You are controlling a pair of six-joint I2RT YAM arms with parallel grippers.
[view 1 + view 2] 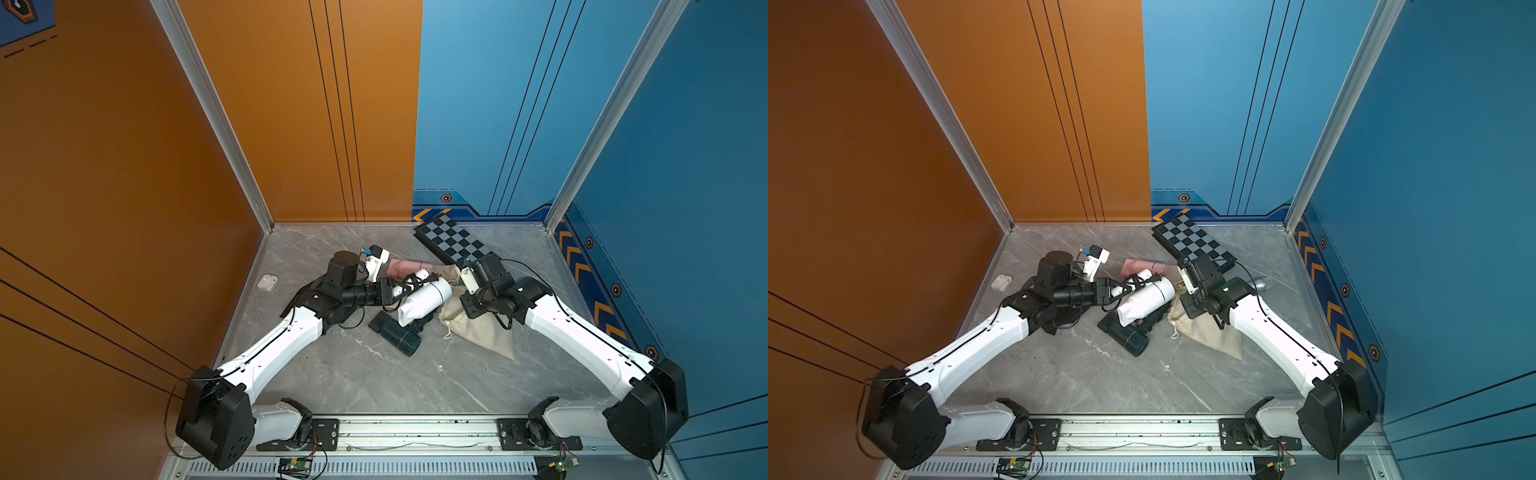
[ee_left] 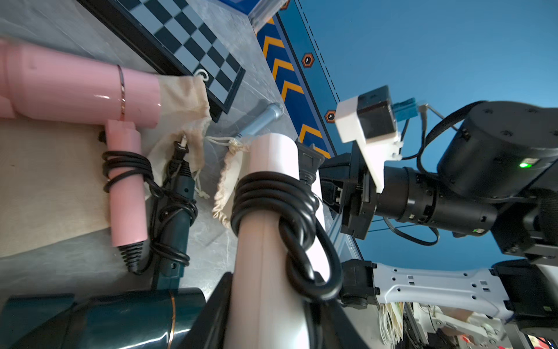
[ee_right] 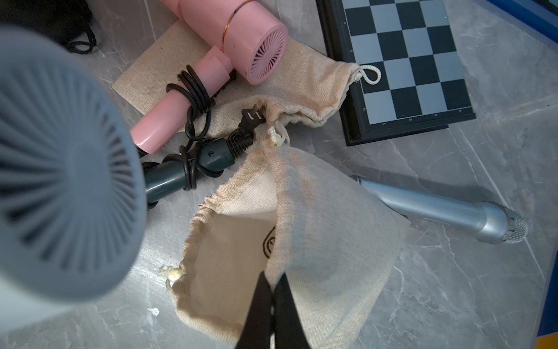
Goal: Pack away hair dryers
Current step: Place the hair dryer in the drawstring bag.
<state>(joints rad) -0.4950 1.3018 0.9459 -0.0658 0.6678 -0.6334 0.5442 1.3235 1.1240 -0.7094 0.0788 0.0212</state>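
My left gripper (image 2: 268, 308) is shut on the handle of the white hair dryer (image 1: 424, 301), which it holds above the table; the black cord is wound round that handle (image 2: 265, 241). The dryer's grey rear grille (image 3: 60, 169) faces the open mouth of a cloth bag (image 3: 317, 229). My right gripper (image 3: 273, 281) is shut on that bag's rim and lifts it. The pink hair dryer (image 3: 229, 27) lies on a second cloth bag (image 3: 302, 81). On the table under the white one rests the dark teal hair dryer (image 1: 395, 332).
A chessboard (image 1: 455, 241) lies at the back near the right wall. A silver microphone (image 3: 437, 208) sits beside the held bag. A white earbud case (image 1: 267, 282) is by the left wall. Black cloth (image 1: 299, 295) lies under my left arm.
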